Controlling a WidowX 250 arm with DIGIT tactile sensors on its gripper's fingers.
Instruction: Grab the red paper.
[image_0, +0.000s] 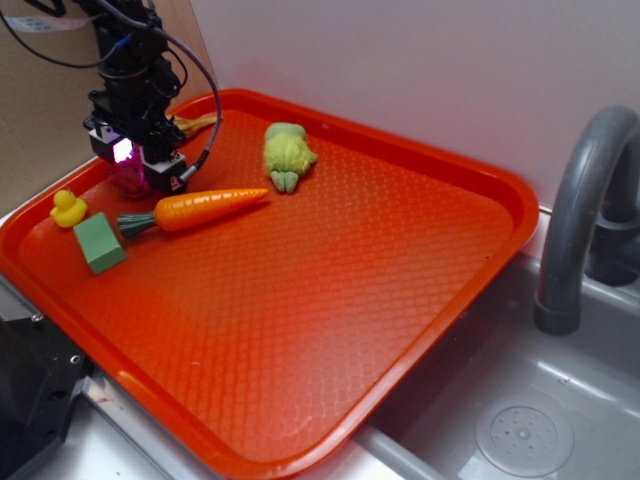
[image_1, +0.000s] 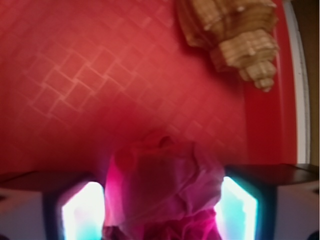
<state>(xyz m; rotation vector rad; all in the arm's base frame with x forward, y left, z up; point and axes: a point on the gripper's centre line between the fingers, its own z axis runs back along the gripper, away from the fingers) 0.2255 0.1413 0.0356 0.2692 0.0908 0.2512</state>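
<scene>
One crumpled, pink-lit red paper (image_1: 162, 192)

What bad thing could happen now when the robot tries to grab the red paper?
The red paper sits between the gripper fingers, but it is lumpy and crumpled, so it might squish and slip out when lifted. The carrot lies close beside the gripper, so a sideways move might bump it. The tan seashell sits nearby too.
</scene>
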